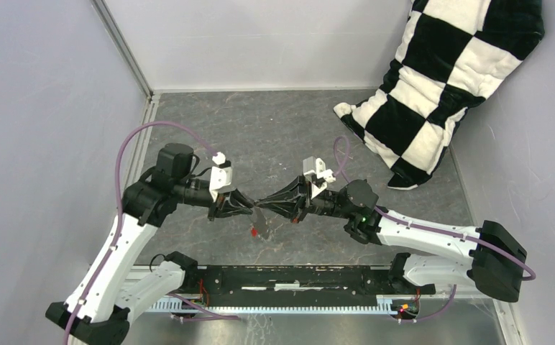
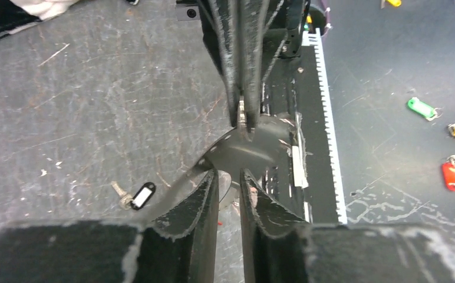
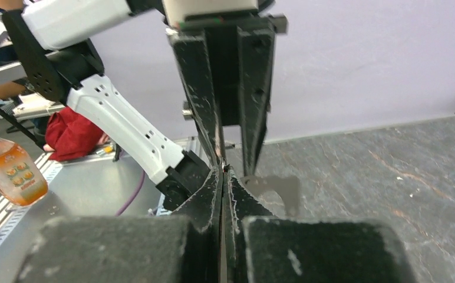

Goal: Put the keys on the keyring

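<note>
- The two arms meet tip to tip above the middle of the grey table (image 1: 296,129), near its front edge.
- Right gripper (image 3: 222,177): its fingers (image 2: 232,71) are pressed tightly together. They pinch a thin sliver of pale metal at their very tips, which appears to be the keyring (image 2: 242,113) seen edge-on.
- Left gripper (image 2: 230,175): its fingers (image 2: 204,197) stand slightly apart with a narrow gap between them, and nothing is visibly clamped there. Their tips sit just beside the right gripper's tips.
- The red key (image 1: 253,231) shows just below the meeting point, on the near side. Whether it hangs or lies on the table cannot be told.
- The black key (image 2: 139,196), with its pale label, lies flat on the table, clear of both sets of fingers.
</note>
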### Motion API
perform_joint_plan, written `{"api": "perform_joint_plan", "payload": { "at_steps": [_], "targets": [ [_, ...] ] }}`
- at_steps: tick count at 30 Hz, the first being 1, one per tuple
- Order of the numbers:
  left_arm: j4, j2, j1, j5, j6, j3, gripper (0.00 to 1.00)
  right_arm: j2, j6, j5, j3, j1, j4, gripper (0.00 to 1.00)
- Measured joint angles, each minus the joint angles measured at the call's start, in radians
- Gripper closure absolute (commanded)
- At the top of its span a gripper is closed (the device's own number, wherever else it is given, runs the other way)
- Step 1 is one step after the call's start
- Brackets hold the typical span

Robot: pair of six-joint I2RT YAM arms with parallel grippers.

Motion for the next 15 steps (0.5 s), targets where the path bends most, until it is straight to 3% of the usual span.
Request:
{"api": "perform_joint_plan", "payload": {
  "at_steps": [5,15],
  "targets": [
    [0.002,0.043,0.000,0.044,-0.019,0.000,0.62,0.006,0.018,-0.014,0.000,0.010,0.055,0.99],
    [0.006,0.001,0.000,0.151,-0.026,0.019,0.62,0.017,-0.004,-0.015,0.000,0.025,0.035,0.99]
  ]
}}
